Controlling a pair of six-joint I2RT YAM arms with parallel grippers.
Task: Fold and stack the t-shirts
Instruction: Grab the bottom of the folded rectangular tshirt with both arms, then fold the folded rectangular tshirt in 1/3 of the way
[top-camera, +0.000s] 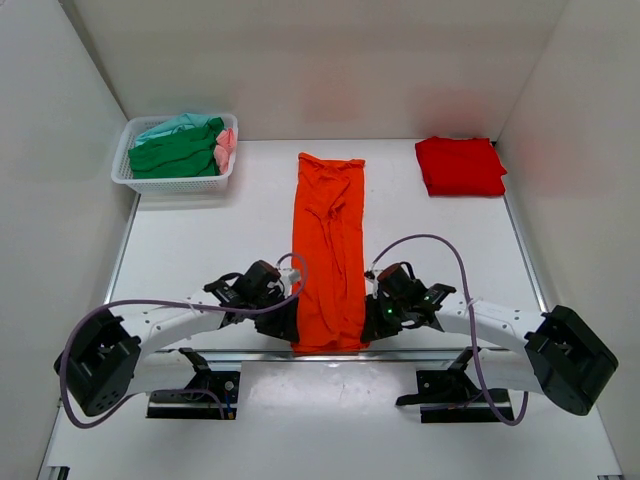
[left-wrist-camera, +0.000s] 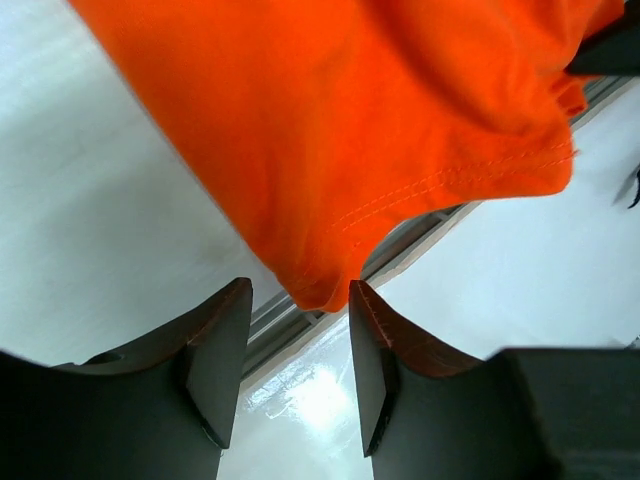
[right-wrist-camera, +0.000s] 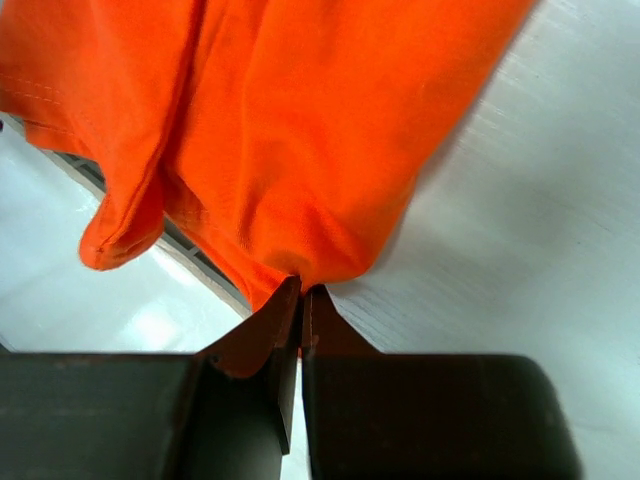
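**Left hand open, right hand pinching orange t-shirt**

Left hand's fingers stand apart and grip nothing. The shirt's near corner sits just beyond their tips. Right hand is clamped on the other near corner. I see the shirt as a long narrow strip down the middle of the bench, with its near end at the bench edge. Red t-shirt lies folded, far right. Basket, far left, holds green t-shirt, teal t-shirt and pink t-shirt.

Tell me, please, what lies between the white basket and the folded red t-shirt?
In the top view, the far end of the orange t-shirt lies between the basket and the red t-shirt, with bare table either side.
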